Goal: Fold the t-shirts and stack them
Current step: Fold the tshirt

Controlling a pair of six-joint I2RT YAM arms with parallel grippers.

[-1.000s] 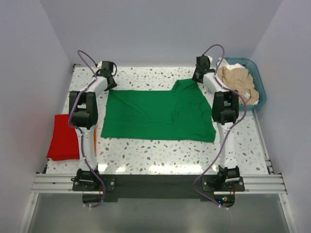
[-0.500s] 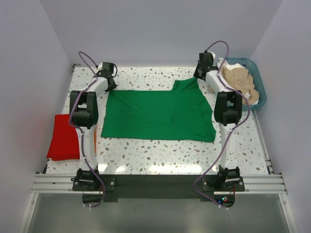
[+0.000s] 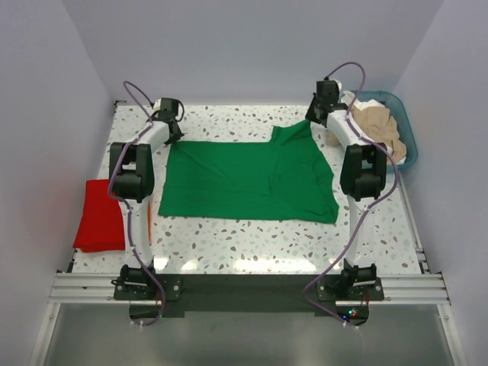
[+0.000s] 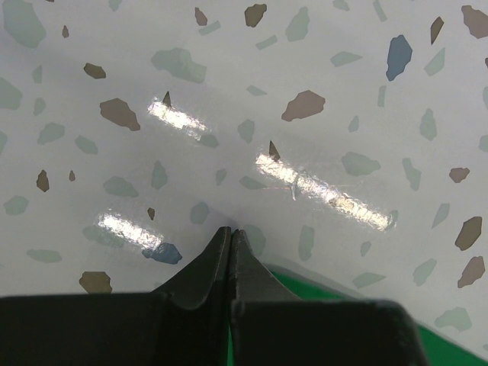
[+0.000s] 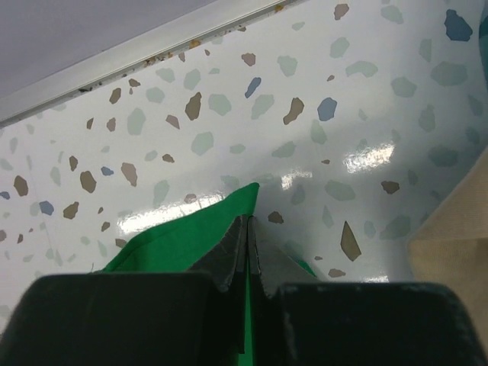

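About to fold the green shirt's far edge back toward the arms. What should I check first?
1. Grip of the right gripper on the green t-shirt's far right corner: ok.
2. Jaws of the left gripper shut by the far left corner: ok.
3. Cloth caught in the left gripper: cannot tell.
4. Green t-shirt lying flat: not ok, right side creased.
5. Fold path clear of the red t-shirt, off to the left: ok.

Walls (image 3: 252, 46): plain pale lilac panels are closing in on three sides.
Table (image 3: 252, 248): white speckled terrazzo top is catching overhead light in bright glare streaks (image 4: 320, 187).
Near edge: an aluminium rail (image 3: 84, 288) is running across.
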